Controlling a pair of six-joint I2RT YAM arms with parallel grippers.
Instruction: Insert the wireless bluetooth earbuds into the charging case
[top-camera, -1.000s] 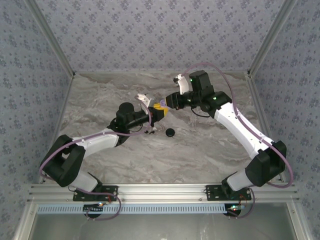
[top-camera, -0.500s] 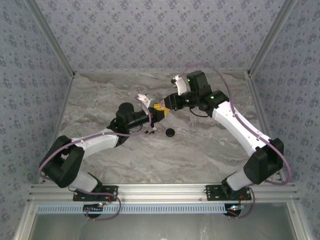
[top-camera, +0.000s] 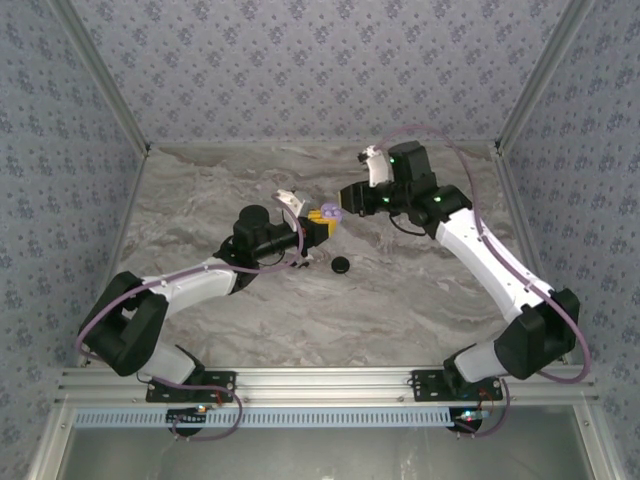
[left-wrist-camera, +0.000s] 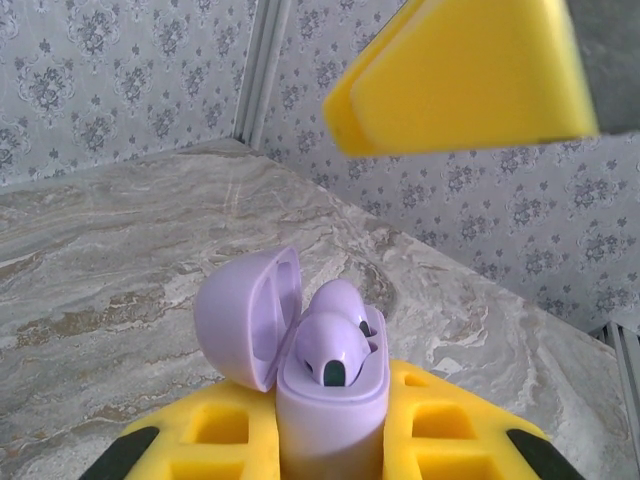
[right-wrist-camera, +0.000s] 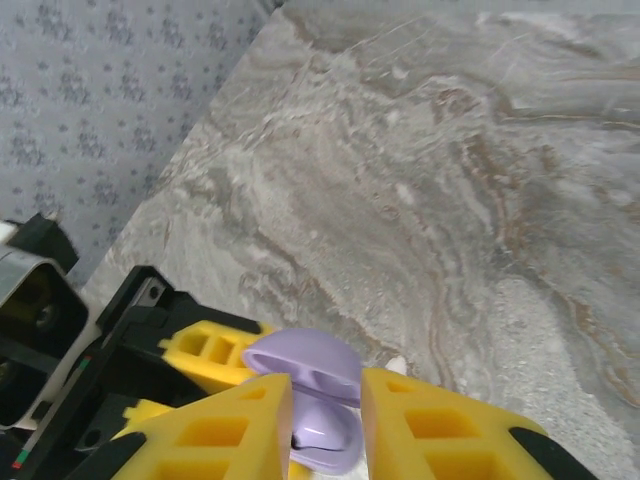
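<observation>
Marble tabletop (left-wrist-camera: 100, 230); left wrist view: earbud (left-wrist-camera: 335, 335) seated in open charging case (left-wrist-camera: 325, 425).

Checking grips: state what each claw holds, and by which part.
Left claw grips the charging case by its lower body, lid open. Right claw holds nothing, jaws parted, near it.

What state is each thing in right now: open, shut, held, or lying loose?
Round lilac plastic charging case: lid open, gripped.
Pale lilac earbuds: sitting in the case.
Left gripper: shut on the case.
Right gripper: jaws slightly apart, holding nothing.
Small black round disc: lying loose on the marbled table.
</observation>
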